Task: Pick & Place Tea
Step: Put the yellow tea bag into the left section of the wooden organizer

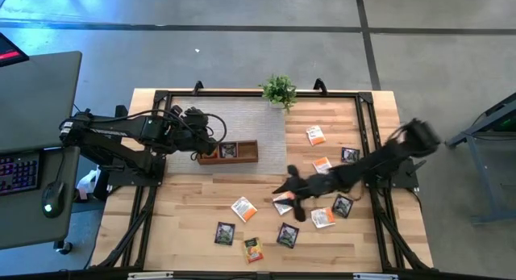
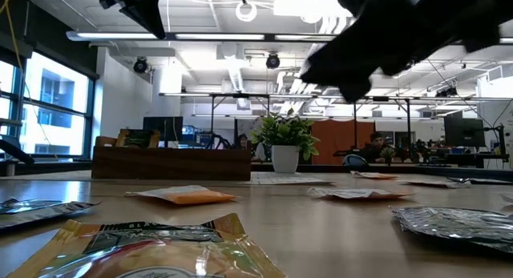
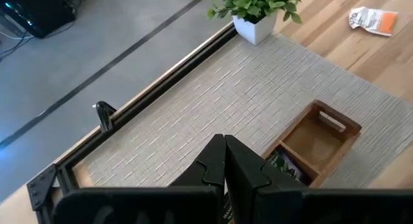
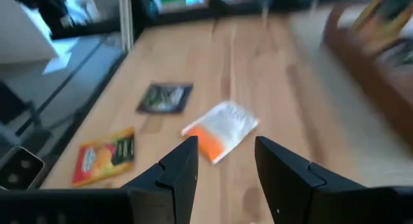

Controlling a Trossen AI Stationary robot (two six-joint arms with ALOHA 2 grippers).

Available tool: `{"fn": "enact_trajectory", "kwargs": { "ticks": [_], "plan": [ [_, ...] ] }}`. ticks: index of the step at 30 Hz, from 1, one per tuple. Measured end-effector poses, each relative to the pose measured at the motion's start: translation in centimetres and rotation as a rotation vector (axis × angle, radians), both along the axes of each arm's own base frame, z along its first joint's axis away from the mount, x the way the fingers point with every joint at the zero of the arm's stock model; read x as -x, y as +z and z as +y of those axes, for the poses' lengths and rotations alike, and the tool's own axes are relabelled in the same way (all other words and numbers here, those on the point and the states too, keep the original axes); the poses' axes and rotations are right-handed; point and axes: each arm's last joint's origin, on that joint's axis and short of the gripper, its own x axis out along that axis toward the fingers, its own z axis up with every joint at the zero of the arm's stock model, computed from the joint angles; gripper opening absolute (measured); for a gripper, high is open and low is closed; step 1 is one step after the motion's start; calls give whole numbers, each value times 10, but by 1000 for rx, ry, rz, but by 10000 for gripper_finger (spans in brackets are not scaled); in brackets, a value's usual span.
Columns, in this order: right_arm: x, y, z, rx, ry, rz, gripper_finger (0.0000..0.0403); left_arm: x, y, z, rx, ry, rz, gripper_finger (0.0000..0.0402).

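Several flat tea sachets lie on the wooden table: orange-and-white ones (image 1: 243, 208) (image 1: 315, 135) (image 1: 322, 218), dark ones (image 1: 225, 232) (image 1: 288, 234) (image 1: 350, 155), a yellow one (image 1: 253, 249). My right gripper (image 1: 282, 187) (image 4: 226, 166) is open and hovers above the table; an orange-and-white sachet (image 4: 219, 130) lies just ahead of its fingers. My left gripper (image 1: 211, 139) (image 3: 224, 162) is shut with nothing between its fingers, above the left end of the brown wooden tray (image 1: 228, 151) (image 3: 319, 137). A dark sachet (image 3: 284, 166) sits in one tray compartment.
The tray rests on a grey woven mat (image 1: 242, 123). A small potted plant (image 1: 279, 90) stands at the table's far edge. A black frame (image 1: 367, 119) runs around the tabletop. A desk with a keyboard and mouse (image 1: 32, 167) stands to the left of the table.
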Motion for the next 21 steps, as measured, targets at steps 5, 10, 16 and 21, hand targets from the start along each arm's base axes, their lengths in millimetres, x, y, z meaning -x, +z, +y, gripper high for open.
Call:
{"fn": "enact_trajectory", "kwargs": {
  "ticks": [5, 10, 16, 21],
  "plan": [
    [-45, -17, 25, -7, 165, 54, 149, 0, 0, 0, 2, -1, -1, 0],
    [-76, -36, 49, 25, 229, 157, 149, 0, 0, 0, 18, -7, -2, 0],
    [-95, -56, 76, 38, 234, 238, 149, -1, -2, -3, 110, -39, -10, 0],
    [-97, -56, 89, 18, 229, 231, 149, -3, -1, -3, 116, -43, -25, 0]
  ]
}}
